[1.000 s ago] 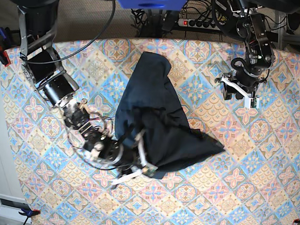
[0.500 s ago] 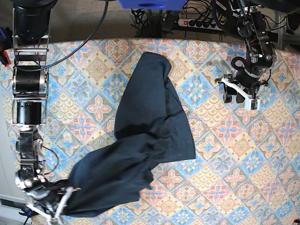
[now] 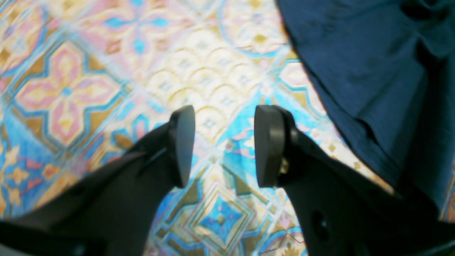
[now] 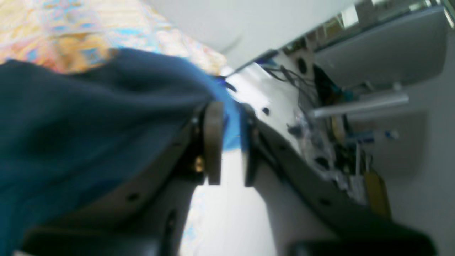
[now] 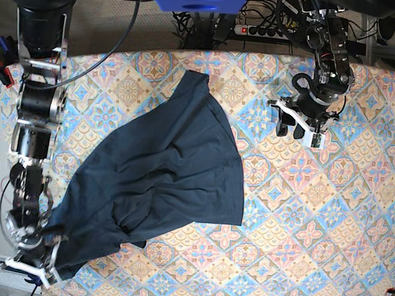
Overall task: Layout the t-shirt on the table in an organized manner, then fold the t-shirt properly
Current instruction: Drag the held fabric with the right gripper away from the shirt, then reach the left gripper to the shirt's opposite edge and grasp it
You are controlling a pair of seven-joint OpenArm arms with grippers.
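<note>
Base seemingly high, wrists close in.

One garment is in sight, a t-shirt [image 5: 164, 160] (dark navy, and all in one piece as far as I can see). One table [image 5: 325, 217] lies under it. Two robot arms reach in, one left arm [image 5: 321, 55] and one right arm [image 5: 39, 126], and each ends in one gripper, which makes two: the left gripper [image 3: 224, 145] and the right gripper [image 4: 231, 144].

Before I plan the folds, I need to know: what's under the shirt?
Around the edges of the shirt, the patterned cloth shows and seems to run on beneath it. Whether anything else lies under the shirt can't be seen; the fabric covers it.
</note>
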